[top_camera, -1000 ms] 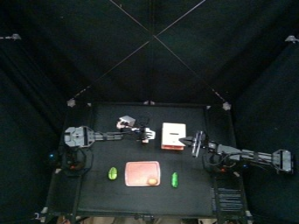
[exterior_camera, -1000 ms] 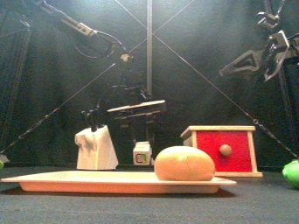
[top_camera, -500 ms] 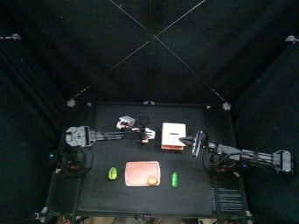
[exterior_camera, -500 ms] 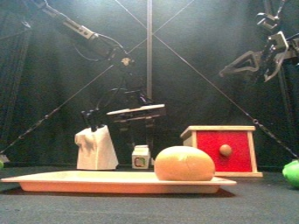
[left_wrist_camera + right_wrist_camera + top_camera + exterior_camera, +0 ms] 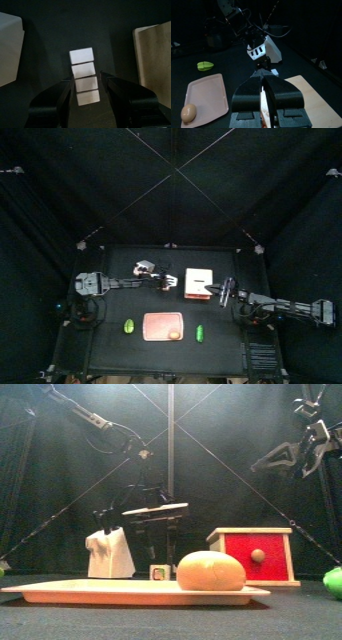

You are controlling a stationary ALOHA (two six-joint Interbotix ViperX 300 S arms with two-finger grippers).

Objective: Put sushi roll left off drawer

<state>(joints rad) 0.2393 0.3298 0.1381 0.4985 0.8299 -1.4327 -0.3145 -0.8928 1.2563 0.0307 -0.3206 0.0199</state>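
Observation:
The sushi roll (image 5: 160,571), a small whitish piece, rests on the table between the grey-white block and the drawer (image 5: 254,554), left of the drawer. In the left wrist view the roll (image 5: 85,75) lies between my left jaws with a thin dark gap on each side. My left gripper (image 5: 166,544) hangs open just above it and also shows in the top view (image 5: 170,281). The cream drawer (image 5: 201,284) has a red front. My right gripper (image 5: 263,75) is shut and empty, held high over the drawer's right side (image 5: 301,449).
A grey-white block (image 5: 110,554) stands left of the roll. A pink tray (image 5: 155,325) at the front holds an orange round thing (image 5: 211,571). Green pieces lie left (image 5: 130,326) and right (image 5: 199,333) of the tray.
The sushi roll has gone down from under the left gripper to the table. The left gripper stayed at about the same height. The right arm has not moved.

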